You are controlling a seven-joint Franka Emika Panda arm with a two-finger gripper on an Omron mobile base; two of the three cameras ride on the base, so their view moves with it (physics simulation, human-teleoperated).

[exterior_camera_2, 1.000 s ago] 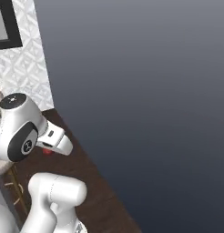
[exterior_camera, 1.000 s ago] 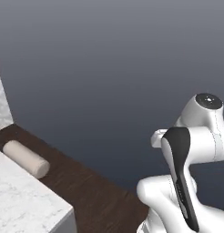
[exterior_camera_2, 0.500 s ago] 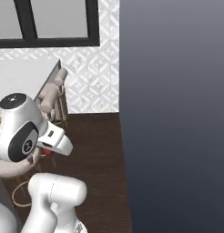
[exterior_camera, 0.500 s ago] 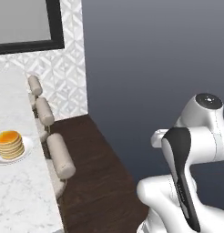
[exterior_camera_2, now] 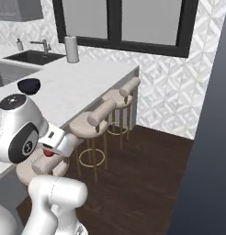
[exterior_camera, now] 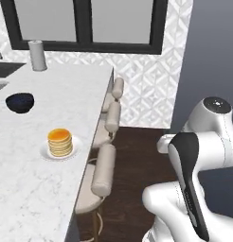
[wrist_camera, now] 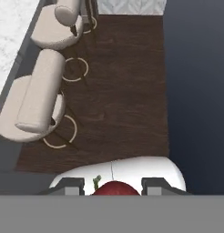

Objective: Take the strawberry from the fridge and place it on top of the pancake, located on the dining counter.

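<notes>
The pancake [exterior_camera: 59, 141] is a golden stack with an orange top on a white plate [exterior_camera: 44, 152], set on the white marble dining counter [exterior_camera: 57, 94] at the left. In the right base view my gripper [exterior_camera_2: 49, 150] hangs low beside the counter's [exterior_camera_2: 82, 80] stool side, shut on the red strawberry [exterior_camera_2: 48, 153]. The hand view has the strawberry [wrist_camera: 114, 188], with a bit of green stem, held between the two fingertips [wrist_camera: 72, 185] above dark wood floor. The fridge is out of view.
Three beige stools [exterior_camera: 103, 175] [exterior_camera_2: 100, 118] [wrist_camera: 38, 98] line the counter's edge. A dark bowl [exterior_camera: 20, 102] and a grey roll [exterior_camera: 38, 55] stand further along the counter. A dark grey wall [exterior_camera: 208, 47] rises at the right, and a sink [exterior_camera_2: 32, 56] lies beyond the counter.
Both base views have swung round with the base: the dark wall has slid to the right, and the counter, pancake and stools have come into view. The gripper stays shut on the strawberry.
</notes>
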